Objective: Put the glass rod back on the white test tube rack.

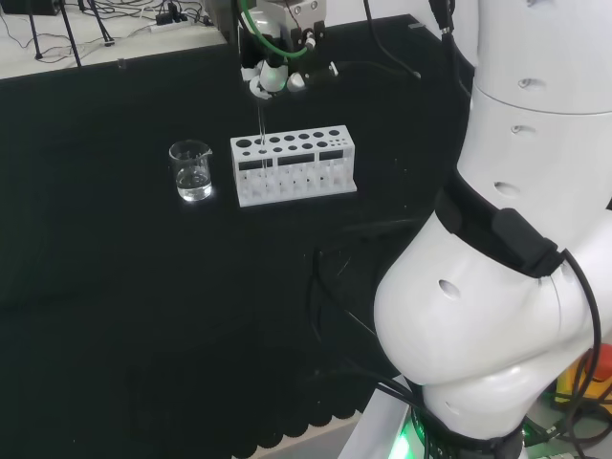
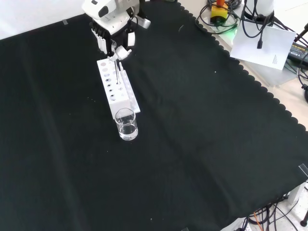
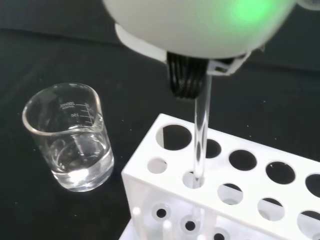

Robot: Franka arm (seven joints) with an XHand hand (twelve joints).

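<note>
1. Looking over the arm in the head view, you see the hand [image 1: 274,72] poised above the left end of the white test tube rack [image 1: 294,165], with the arm's big white links [image 1: 516,239] standing at the right.
2. Your hand has its fingers [image 3: 186,80] curled and pinched on the top of the glass rod [image 3: 200,135]; the wrist view shows the dark ribbed finger pad against the rod's upper end.
3. You have the rod hanging nearly upright, with its lower end already inside one of the small holes in the rack's top plate, in the row nearer the wrist camera and close to the rack's end.
4. You can trace the rod a little way below the top plate in the wrist view, but whether its tip reaches the rack's base is hard to tell through the clear glass.
5. You find a small glass beaker [image 1: 191,170] standing just beside the rack's end, apart from it, holding a little clear liquid.
6. From the front view, you see the rack [image 2: 117,91] running away from the camera, the beaker [image 2: 126,124] at its near end and the hand [image 2: 111,29] over its far end, all on the black cloth [image 2: 202,144].
</note>
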